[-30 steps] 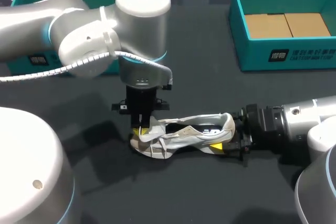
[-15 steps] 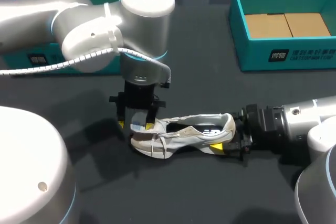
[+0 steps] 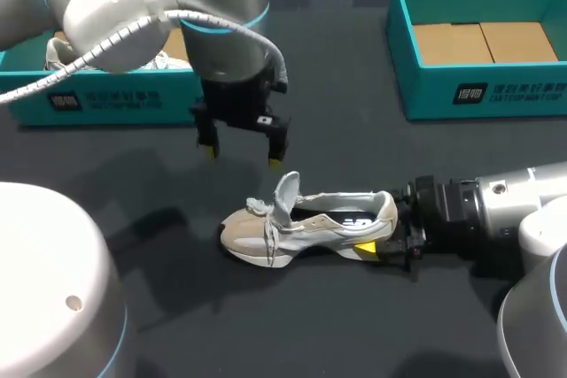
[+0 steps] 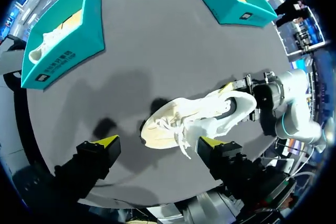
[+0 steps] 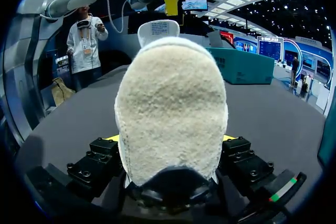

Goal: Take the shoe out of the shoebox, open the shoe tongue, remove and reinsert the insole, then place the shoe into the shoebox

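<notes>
Two states: your left gripper (image 3: pixel 241 155) hangs wide open above the shoe (image 3: pixel 297 229); your right gripper (image 3: pixel 386 235) clamps its heel.

Overhead plus wrist views, shoe (image 3: pixel 257 232) common

Dark table (image 3: pixel 354 130), pale shoe (image 3: pixel 310 227), left shoebox (image 3: pixel 106 99), right shoebox (image 3: pixel 496 90)

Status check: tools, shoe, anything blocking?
Left tool open, hovering over shoe. Right tool shut on its heel. Tongue up. Empty shoebox well aside, nothing blocking.
</notes>
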